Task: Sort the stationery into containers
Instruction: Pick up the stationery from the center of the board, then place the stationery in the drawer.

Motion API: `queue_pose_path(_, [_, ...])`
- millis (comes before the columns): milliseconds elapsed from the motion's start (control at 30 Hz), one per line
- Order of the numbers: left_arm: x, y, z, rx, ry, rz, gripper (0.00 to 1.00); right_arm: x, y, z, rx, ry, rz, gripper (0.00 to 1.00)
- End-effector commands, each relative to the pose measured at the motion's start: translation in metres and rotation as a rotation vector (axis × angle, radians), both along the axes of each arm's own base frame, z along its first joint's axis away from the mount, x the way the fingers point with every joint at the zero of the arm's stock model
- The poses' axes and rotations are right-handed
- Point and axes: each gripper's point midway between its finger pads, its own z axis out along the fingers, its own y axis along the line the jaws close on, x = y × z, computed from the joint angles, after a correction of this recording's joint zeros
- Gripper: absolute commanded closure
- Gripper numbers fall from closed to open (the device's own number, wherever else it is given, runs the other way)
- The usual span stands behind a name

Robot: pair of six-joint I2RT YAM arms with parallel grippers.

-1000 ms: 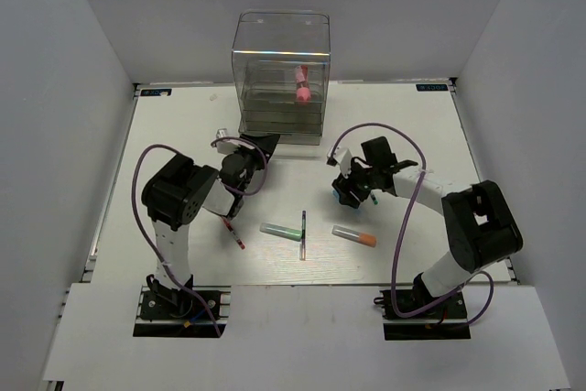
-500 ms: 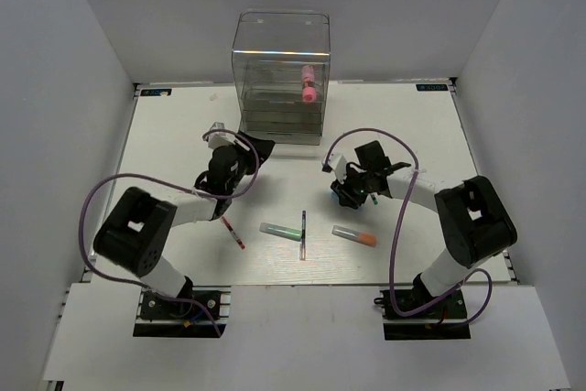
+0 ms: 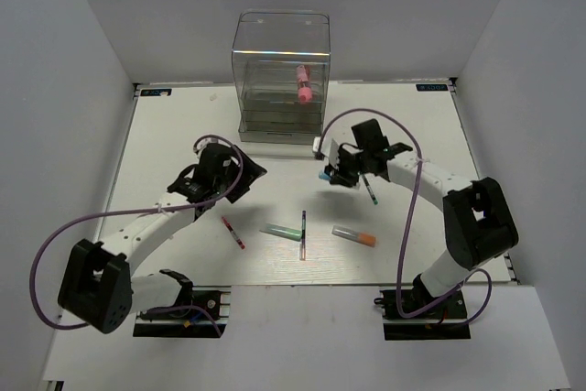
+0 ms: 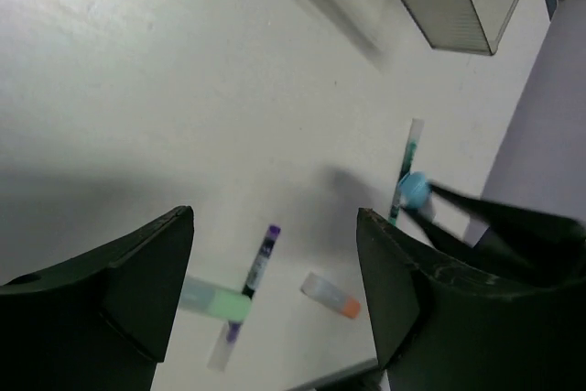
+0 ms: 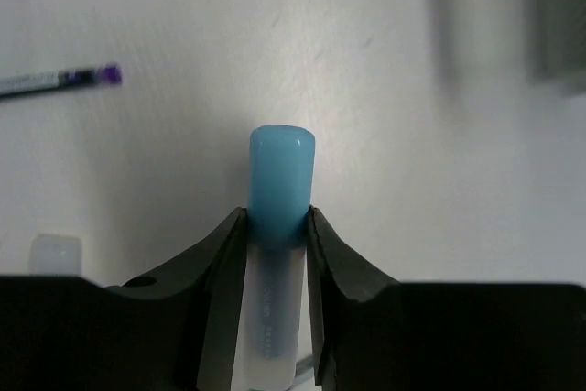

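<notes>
The right gripper (image 5: pixel 276 226) was clamped on the light-blue marker (image 5: pixel 282 167), right of the table's (image 3: pixel 165 135) centre. The left gripper (image 4: pixel 275 222) stood wide, nothing between its jaws. Toward the near edge lay the red pen (image 3: pixel 233 232), green marker (image 3: pixel 279 231), dark pen (image 3: pixel 303 233) and grey-orange marker (image 3: pixel 354 237). The pink tube (image 3: pixel 301 85) sat inside the clear drawer box (image 3: pixel 275 43) at the far edge.
</notes>
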Motion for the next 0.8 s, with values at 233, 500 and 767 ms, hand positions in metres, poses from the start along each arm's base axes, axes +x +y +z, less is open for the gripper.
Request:
queue_pose_path(233, [-0.057, 0.002, -0.004, -0.156, 0.355, 0.144, 0.15, 0.085, 0.088, 0.147, 0.274, -0.468, 0.284, 0.92])
queue_pose_path(500, [-0.072, -0.012, -0.035, -0.170, 0.526, 0.130, 0.14, 0.142, 0.127, 0.157, 0.376, -0.588, 0.261, 0.92])
queue_pose_path(767, [-0.079, -0.024, -0.047, -0.115, 0.614, 0.105, 0.14, 0.177, 0.152, 0.155, 0.425, -0.594, 0.243, 0.83])
